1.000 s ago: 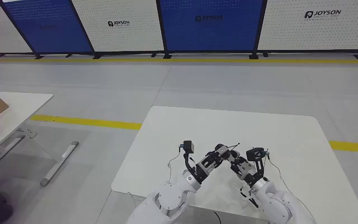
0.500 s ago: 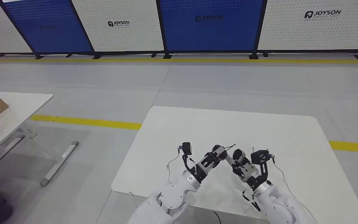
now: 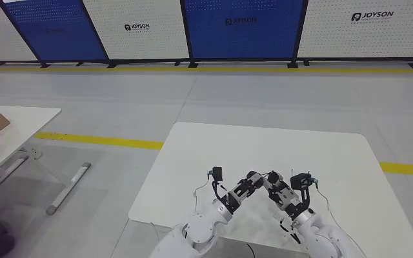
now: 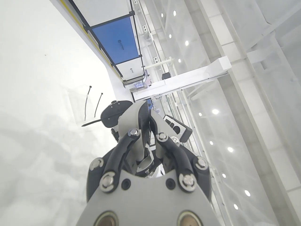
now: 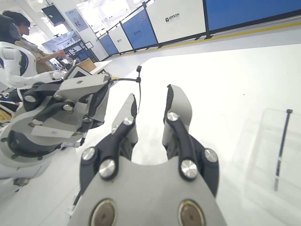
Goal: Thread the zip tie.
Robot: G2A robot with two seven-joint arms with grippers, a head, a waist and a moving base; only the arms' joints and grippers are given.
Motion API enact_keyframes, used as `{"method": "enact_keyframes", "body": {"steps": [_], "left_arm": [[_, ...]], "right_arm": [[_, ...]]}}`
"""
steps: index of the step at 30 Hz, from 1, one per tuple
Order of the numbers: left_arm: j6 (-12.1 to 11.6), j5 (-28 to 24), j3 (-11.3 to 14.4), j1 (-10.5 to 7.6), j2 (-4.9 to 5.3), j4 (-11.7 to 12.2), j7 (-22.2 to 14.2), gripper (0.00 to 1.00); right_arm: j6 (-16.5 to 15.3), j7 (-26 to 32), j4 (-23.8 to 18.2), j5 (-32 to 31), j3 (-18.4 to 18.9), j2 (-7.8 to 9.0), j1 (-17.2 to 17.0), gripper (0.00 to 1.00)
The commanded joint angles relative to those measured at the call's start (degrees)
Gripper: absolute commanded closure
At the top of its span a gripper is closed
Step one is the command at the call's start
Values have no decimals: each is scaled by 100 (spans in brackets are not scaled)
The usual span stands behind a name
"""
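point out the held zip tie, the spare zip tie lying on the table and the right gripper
held zip tie [image 5: 124, 79]: right wrist view, on its level strap near the head
spare zip tie [image 5: 283, 142]: right wrist view, middle of its strap
right gripper [image 5: 150, 91]: right wrist view, midway between its open fingers

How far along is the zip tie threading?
Seemingly done: a second strap crosses through the head of the zip tie. In hand: left hand shut on that tie, right hand open beside it. Left: perhaps pulling snug; a spare tie lies on the table.
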Motion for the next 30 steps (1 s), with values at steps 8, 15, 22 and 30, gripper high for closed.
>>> {"method": "enact_keyframes", "body": {"steps": [8,15,22,30], "left_arm": [[0,53,4,0,-9,18,-25,100],[0,83,25,-12,-15,64,-92,100],[0,47,-37,7,-11,-42,-104,100],[0,63,-135,125,7,-326,-166,100]], "right_arm": [[0,-2,28,3,-14,-11,18,93],[17,-2,46,-10,-30,-29,33,100],[83,1,94,-58,-76,-55,65,100],[142,-11,127,-152,-136,-83,100,100]]}}
